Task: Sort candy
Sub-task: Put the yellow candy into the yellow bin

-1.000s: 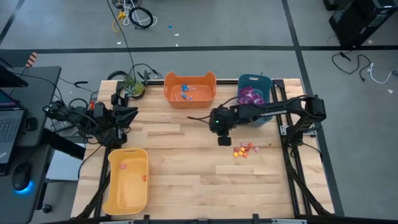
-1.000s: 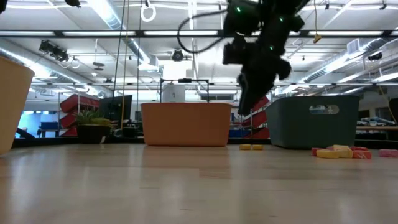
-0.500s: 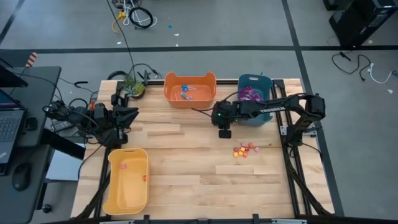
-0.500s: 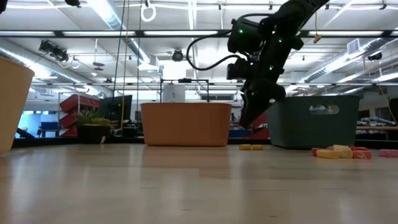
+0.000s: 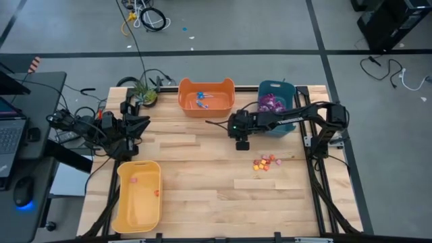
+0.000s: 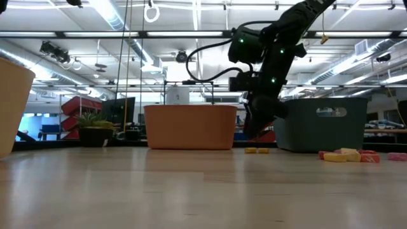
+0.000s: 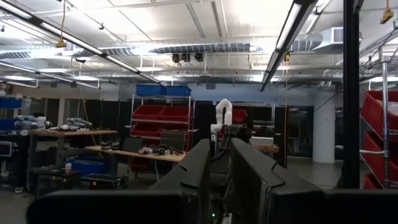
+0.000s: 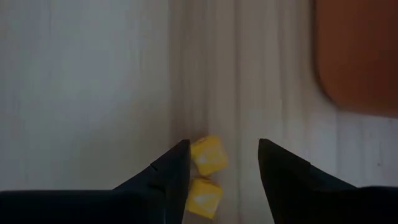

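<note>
the right gripper (image 8: pixel 217 163) hangs low over the wooden table (image 5: pixel 202 196), between the orange bin and the teal bin, its two dark fingers (image 8: pixel 171 168) partly open with nothing between them. straight beneath, in the right wrist view, two small yellow candies (image 8: pixel 205 177) lie touching each other on the wood, closer to one finger than the other. a corner of the orange bin (image 8: pixel 357 56) shows just beyond. from the low view the same gripper (image 6: pixel 254 124) points down just above the tabletop, with the pair of yellow pieces (image 6: pixel 256 151) on the boards below it.

from above, the right gripper (image 5: pixel 241 143) sits near the front corner of the orange bin (image 5: pixel 206 98), which holds a few blue-wrapped lollipops (image 5: pixel 201 98). the teal bin (image 5: pixel 277 91) beside it has a heap of shiny purple packets (image 5: pixel 271 102) inside. nearer the table's right side, well apart from the bins, a loose cluster of small orange, red and pink candies (image 5: pixel 264 163) lies on the wood. the yellow bin (image 5: pixel 138 196) at the near left corner carries a couple of small reddish pieces (image 5: pixel 156 192).

the left gripper (image 5: pixel 131 128) waits at the table's left edge, raised; its wrist view looks out into the room, and the fingers (image 7: pixel 193 171) stand a narrow gap apart, holding nothing that i can see.
</note>
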